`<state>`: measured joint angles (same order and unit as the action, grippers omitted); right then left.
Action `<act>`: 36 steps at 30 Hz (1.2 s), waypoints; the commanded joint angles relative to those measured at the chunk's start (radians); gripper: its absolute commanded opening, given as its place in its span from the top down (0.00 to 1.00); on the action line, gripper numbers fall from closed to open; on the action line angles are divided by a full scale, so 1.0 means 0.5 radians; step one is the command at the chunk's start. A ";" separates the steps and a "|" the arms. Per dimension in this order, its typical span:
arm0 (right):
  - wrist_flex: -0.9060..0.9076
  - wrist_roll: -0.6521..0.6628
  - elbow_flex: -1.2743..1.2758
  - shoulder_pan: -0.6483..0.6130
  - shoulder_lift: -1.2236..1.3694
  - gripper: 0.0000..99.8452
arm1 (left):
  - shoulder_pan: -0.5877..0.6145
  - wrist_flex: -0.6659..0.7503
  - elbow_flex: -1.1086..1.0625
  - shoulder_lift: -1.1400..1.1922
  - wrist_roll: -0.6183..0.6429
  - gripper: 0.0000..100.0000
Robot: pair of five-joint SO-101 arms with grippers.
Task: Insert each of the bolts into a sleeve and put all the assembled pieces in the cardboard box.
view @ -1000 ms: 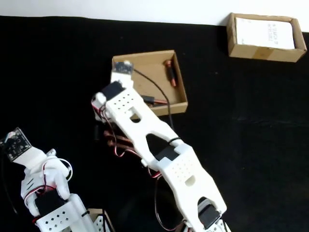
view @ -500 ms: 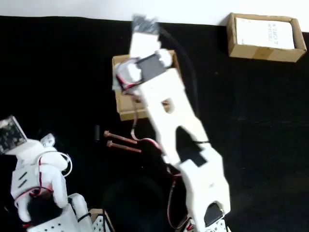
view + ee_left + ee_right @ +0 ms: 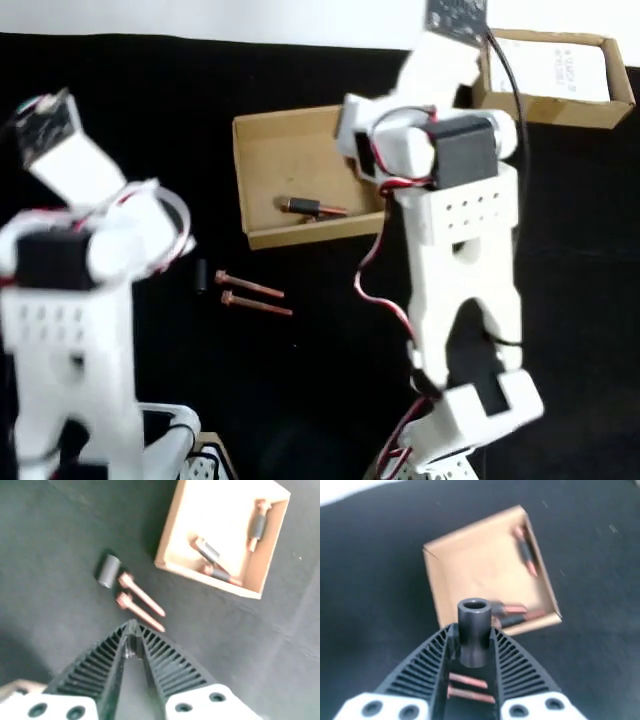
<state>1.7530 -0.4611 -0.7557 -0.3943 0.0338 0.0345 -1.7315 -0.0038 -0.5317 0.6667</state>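
My right gripper (image 3: 473, 628) is shut on a dark sleeve (image 3: 474, 630) held upright, high above the table near the cardboard box (image 3: 451, 565). Assembled pieces (image 3: 526, 550) lie inside that box, one more (image 3: 312, 208) by its near wall. Two copper bolts (image 3: 141, 594) lie side by side on the black table with a loose dark sleeve (image 3: 108, 570) beside their heads. My left gripper (image 3: 131, 628) is shut with nothing in it, high over the table near the bolts (image 3: 250, 287).
A second cardboard box (image 3: 548, 105) holding white paper stands at the far right corner. The right arm (image 3: 455, 230) rises beside the box's right end, the left arm (image 3: 70, 270) at the table's left side. The table is black cloth (image 3: 560, 300).
The right arm lifted off the cardboard box and swung up and to the right. The left arm rose and turned toward the bolts. The box's inside has come into sight.
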 commanded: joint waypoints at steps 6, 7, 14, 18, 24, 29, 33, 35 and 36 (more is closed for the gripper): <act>-0.275 0.018 1.079 0.219 -0.563 0.99 | -0.155 -0.058 0.044 0.674 0.218 0.99; -0.345 0.021 1.186 0.244 -0.621 0.99 | -0.158 -0.058 0.051 0.744 0.218 0.99; -0.809 0.147 1.809 0.278 -0.980 0.99 | -0.170 -0.058 0.201 1.300 0.288 0.87; -0.916 0.147 1.944 0.278 -0.996 0.99 | -0.170 -0.058 0.342 1.573 0.301 0.88; -1.014 0.147 1.962 0.278 -0.977 0.99 | -0.164 -0.043 0.554 2.024 0.301 0.88; -1.011 0.147 1.947 0.278 -0.876 0.99 | -0.158 -0.052 0.809 2.352 0.298 0.88; -1.011 0.147 1.947 0.278 -0.864 0.99 | -0.155 -0.055 0.925 2.481 0.298 0.88; -1.011 0.147 1.947 0.278 -0.861 0.99 | -0.155 -0.046 0.956 2.524 0.298 0.88; -1.011 0.147 1.947 0.278 -0.858 0.99 | -0.155 -0.046 0.968 2.542 0.298 0.88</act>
<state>1.2605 -0.3997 0.2279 -0.2670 -0.3974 -0.0376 -1.7622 0.4350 0.7296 0.8109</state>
